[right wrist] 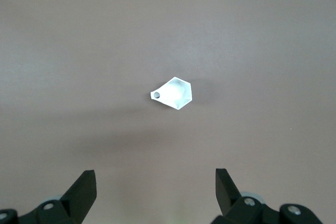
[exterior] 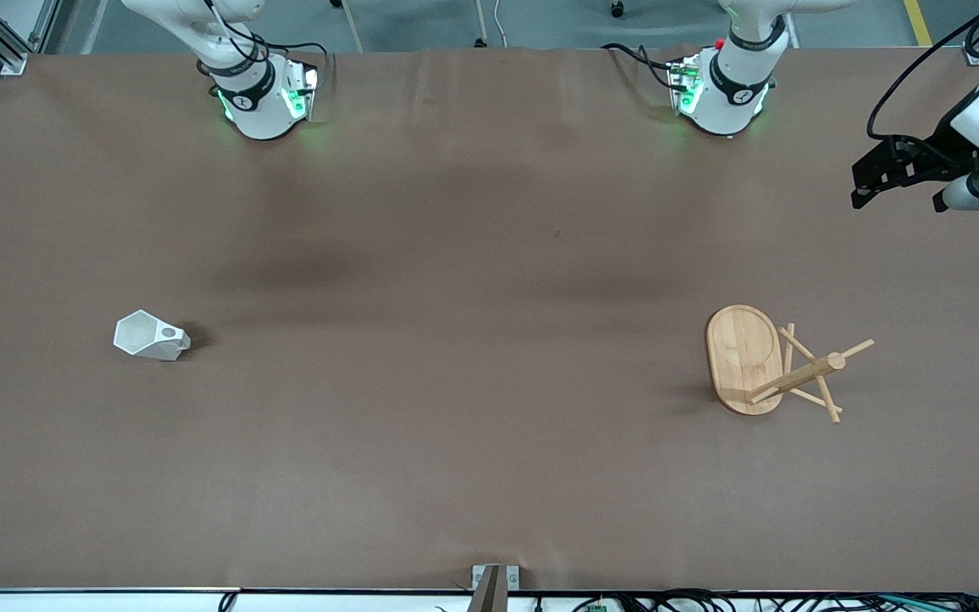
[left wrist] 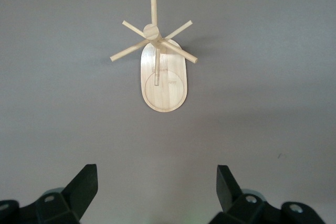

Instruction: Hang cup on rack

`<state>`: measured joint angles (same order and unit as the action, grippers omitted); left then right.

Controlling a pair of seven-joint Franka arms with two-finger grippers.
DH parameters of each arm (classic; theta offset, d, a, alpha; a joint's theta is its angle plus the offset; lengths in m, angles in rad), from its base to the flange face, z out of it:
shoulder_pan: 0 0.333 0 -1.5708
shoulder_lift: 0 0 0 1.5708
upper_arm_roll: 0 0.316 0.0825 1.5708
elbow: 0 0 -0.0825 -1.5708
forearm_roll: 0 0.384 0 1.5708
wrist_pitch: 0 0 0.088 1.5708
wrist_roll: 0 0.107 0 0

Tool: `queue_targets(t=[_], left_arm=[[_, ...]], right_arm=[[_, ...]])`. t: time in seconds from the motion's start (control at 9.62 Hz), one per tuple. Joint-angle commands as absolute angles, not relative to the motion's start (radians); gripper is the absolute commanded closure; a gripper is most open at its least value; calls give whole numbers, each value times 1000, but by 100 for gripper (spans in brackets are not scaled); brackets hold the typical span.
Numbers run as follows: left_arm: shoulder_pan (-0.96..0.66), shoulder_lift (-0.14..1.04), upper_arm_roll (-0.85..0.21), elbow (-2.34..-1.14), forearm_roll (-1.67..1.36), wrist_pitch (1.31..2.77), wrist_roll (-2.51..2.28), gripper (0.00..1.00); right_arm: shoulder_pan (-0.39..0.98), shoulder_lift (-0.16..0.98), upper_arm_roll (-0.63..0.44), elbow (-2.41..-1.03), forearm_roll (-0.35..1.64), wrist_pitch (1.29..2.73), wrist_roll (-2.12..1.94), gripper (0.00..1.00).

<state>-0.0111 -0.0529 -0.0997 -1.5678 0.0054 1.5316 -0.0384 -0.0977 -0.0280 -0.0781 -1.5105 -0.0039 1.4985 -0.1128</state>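
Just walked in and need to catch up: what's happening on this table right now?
Nothing is being handled yet. The white cup sits on the table toward the right arm's end, and the bamboo rack stands toward the left arm's end. The right gripper hovers open high over the cup, the left gripper open high over the rack.

The table (exterior: 455,442) is showing a plain, unpatterned brown cover, going a shade darker in soft patches near the middle. The cup (exterior: 149,336) is sitting there white all over, its facets shading from bright white to pale grey. The rack (exterior: 744,357) is glowing a light honey bamboo, with faint grain running along its oval base. The left gripper (left wrist: 157,190) and the right gripper (right wrist: 156,190) are both showing matte black fingers, and the arms' bases are shining white with green lights.
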Motion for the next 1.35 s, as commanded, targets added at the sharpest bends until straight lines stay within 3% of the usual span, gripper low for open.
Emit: queue_targets(t=[0.0, 0.73, 1.25], left_arm=[[-6, -43, -100, -1583, -11, 1529, -28, 0], [-3, -41, -97, -1583, -18, 1529, -20, 0], [-3, -40, -97, -1583, -20, 1529, -20, 0]], right_arm=[[-110, -49, -69, -1526, 12, 1497, -124, 0], [-120, -16, -74, -1537, 12, 1534, -149, 0], [-123, 86, -153, -1750, 14, 1879, -296, 2]])
